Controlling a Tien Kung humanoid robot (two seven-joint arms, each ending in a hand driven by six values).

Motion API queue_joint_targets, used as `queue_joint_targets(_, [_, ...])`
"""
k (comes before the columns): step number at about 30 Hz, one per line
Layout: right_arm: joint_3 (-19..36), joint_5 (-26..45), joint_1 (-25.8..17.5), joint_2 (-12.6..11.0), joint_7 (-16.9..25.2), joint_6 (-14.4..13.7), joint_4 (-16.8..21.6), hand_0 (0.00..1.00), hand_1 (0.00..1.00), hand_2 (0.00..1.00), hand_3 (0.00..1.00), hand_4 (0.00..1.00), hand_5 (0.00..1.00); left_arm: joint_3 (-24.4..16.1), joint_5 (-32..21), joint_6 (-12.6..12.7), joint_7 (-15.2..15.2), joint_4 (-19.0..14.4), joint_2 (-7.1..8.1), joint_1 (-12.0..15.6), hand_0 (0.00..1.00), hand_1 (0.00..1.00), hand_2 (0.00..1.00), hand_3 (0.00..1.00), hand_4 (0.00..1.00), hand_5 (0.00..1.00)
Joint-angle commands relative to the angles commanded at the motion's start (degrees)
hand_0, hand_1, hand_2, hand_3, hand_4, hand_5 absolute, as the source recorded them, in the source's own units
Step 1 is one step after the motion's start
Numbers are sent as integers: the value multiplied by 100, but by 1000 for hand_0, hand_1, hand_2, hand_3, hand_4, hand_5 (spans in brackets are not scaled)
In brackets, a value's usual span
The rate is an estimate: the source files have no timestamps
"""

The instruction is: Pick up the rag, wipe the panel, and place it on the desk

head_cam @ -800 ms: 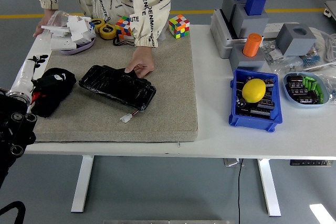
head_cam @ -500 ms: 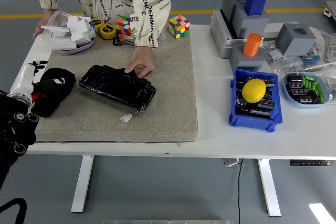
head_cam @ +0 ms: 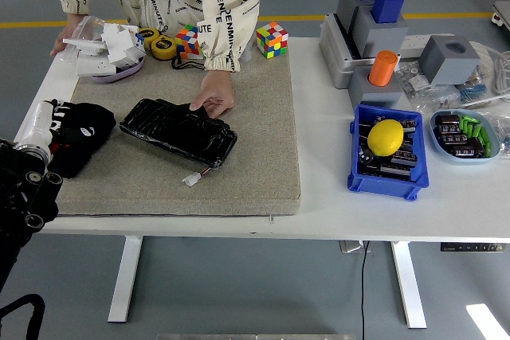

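Left hand has drawn nearer the black rag; its fingers' state I cannot tell.

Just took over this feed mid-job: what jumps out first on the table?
The black panel lies mid-mat, a person's hand pressing its far edge. At the mat's left edge the robot's left hand is over the dark rag. Off to the right, a yellow lemon sits in a blue bin.

Just 1 head view here, mounted high on the robot's side, looking forward and down across the whole desk (head_cam: 335,205) from fairly far back.
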Motion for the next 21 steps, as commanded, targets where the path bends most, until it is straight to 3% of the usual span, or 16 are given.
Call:
queue_joint_targets(3, [5, -9, 5, 0, -6, -3, 0, 522, 561, 495, 522, 856, 359, 7, -11, 20, -49, 96, -29, -46, 567, 584, 589, 584, 730, 14])
queue_joint_targets(4, [7, -12, 5, 0, -8, -4, 0, 522, 561, 495, 522, 856, 357, 3, -7, 18, -55, 118, -36, -55, 398, 463, 517, 564, 553, 2])
queue_joint_targets(9, [7, -8, 10, -8, -4, -6, 0, 522, 561, 495, 522, 856, 357, -55, 136, 86, -138, 250, -75, -101, 398, 463, 517, 564, 553, 2])
queue_joint_targets(10, [1, -6, 10, -9, -4, -5, 0, 522, 561, 494, 521, 854, 362, -54, 163, 92, -146, 258, -76, -103, 282, 360, 423, 577, 483, 2])
queue_joint_targets(15, [-5, -8, 3, -4, -5, -2, 0, 522, 561, 494, 521, 854, 362, -53, 229, 140, -181, 203, -70, -75, 282, 360, 423, 577, 483, 2])
queue_joint_targets(16, [-6, -5, 8, -4, -2, -2, 0, 522, 561, 494, 521, 853, 361, -86, 234, 168, -197, 136, -65, -60, 230, 315, 418, 579, 530, 2])
queue_joint_targets(21, [22, -14, 9, -3, 3, -7, 0, 522, 561, 494, 521, 853, 361, -206, 197, 275, -234, -245, -37, -8, 230, 315, 418, 579, 530, 2])
